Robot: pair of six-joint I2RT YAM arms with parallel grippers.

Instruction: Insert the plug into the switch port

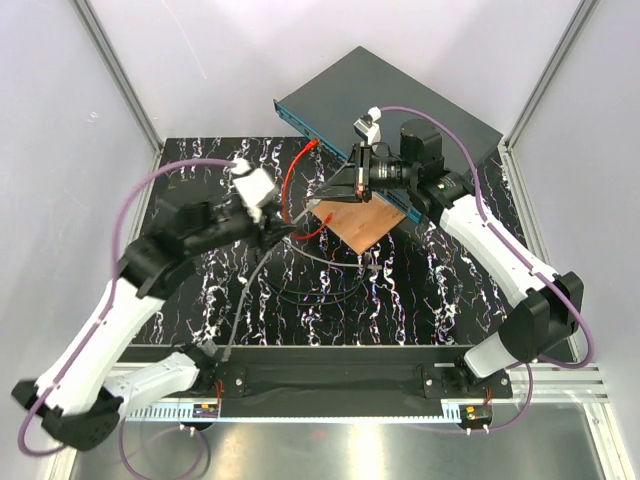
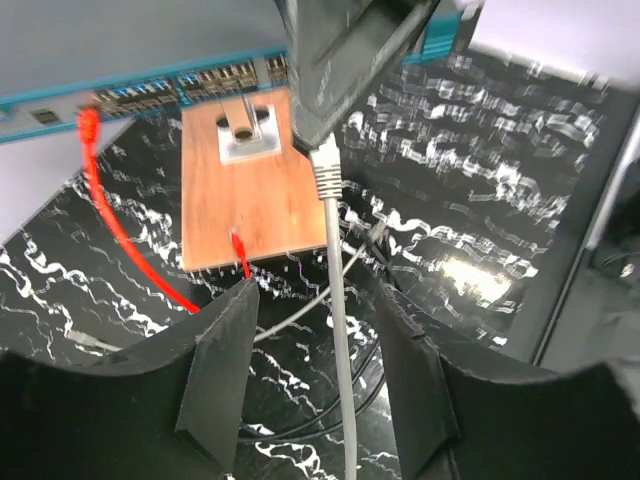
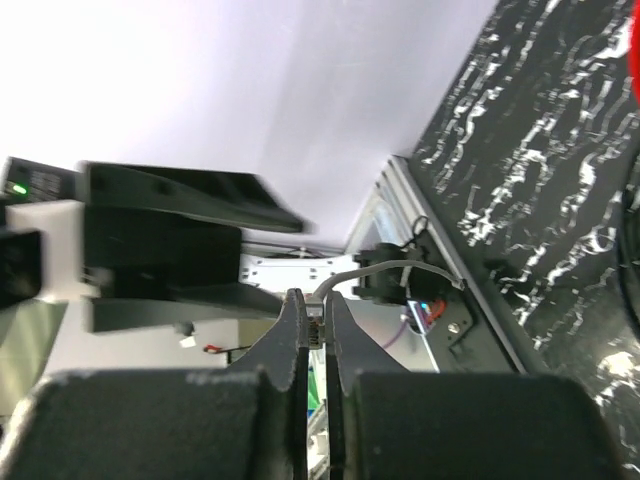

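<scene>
The switch (image 1: 400, 100) lies at the table's (image 1: 420, 310) back, the plate (image 1: 365, 228) before it, the plug (image 2: 325, 178) over the plate's edge

My left arm (image 1: 150, 270) reaches from the near left corner toward the middle of the table (image 1: 440, 310), and its gripper (image 2: 315, 300) is half open. My right arm (image 1: 500, 260) runs up the right edge toward the far side with the wrist bent leftward, and its gripper (image 3: 314, 300) is pinched tight on the plug (image 3: 314, 326).

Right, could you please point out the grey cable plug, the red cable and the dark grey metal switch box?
Grey cable plug (image 2: 325, 172): left wrist view, its ribbed boot.
Red cable (image 2: 88, 125): left wrist view, its thick upper end.
Dark grey metal switch box (image 1: 335, 90): top external view, its flat top.
</scene>
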